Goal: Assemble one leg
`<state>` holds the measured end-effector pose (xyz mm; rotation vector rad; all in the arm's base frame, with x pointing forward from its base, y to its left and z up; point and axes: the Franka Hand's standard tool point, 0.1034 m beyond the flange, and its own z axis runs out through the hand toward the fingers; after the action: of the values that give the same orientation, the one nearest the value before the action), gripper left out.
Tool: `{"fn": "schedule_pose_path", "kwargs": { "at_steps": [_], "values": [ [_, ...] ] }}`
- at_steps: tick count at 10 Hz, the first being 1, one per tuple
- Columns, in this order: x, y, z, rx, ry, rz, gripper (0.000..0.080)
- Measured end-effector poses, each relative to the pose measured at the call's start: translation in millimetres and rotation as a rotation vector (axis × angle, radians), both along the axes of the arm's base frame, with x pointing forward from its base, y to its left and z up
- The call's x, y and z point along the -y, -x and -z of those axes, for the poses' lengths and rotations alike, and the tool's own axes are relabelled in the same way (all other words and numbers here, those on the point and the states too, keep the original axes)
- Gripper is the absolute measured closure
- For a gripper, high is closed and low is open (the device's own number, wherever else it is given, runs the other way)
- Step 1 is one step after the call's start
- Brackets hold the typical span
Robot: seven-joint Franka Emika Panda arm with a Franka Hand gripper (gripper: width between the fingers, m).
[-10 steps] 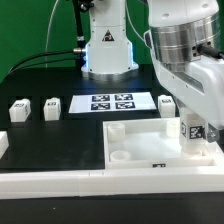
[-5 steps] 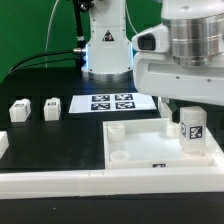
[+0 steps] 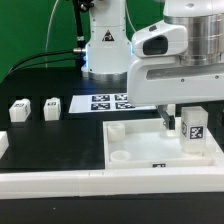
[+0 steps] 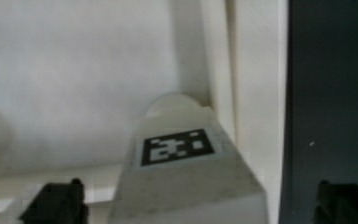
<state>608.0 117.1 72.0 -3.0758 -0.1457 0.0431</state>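
The leg (image 3: 195, 128) standing at 3 o'clock in the exterior view looks like smooth white plastic with a faint sheen, and its black-and-white tag (image 4: 178, 147) looks flat and matt. The tray (image 3: 140, 160) at 5 o'clock is the same white plastic, smooth and softly matt. Two more legs (image 3: 19, 110) (image 3: 51, 107) at 9 o'clock share that finish. The marker board (image 3: 112, 102) near centre looks thin, flat and matt. The table (image 3: 50, 135) is black and dull. The arm (image 3: 190, 50) at 2 o'clock has glossy white shells and a ribbed metallic grey collar.
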Motion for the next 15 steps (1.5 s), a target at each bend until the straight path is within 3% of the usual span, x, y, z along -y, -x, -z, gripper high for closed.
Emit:
{"fn": "schedule_pose_path", "kwargs": {
  "at_steps": [5,7,8,9,12,15],
  "values": [
    [1.2,-0.2,0.8,0.004,-0.004,-0.092,0.0151],
    [1.2,-0.1,1.1,0.003,-0.004,-0.092,0.0378],
    [1.2,-0.1,1.1,0.003,-0.004,-0.092,0.0378],
    [1.2,-0.1,1.2,0.003,-0.004,-0.092,0.0511],
    [1.2,-0.1,1.2,0.003,-0.004,-0.086,0.0510],
    [0.9,-0.2,1.1,-0.007,-0.001,0.078,0.0510]
  ]
}}
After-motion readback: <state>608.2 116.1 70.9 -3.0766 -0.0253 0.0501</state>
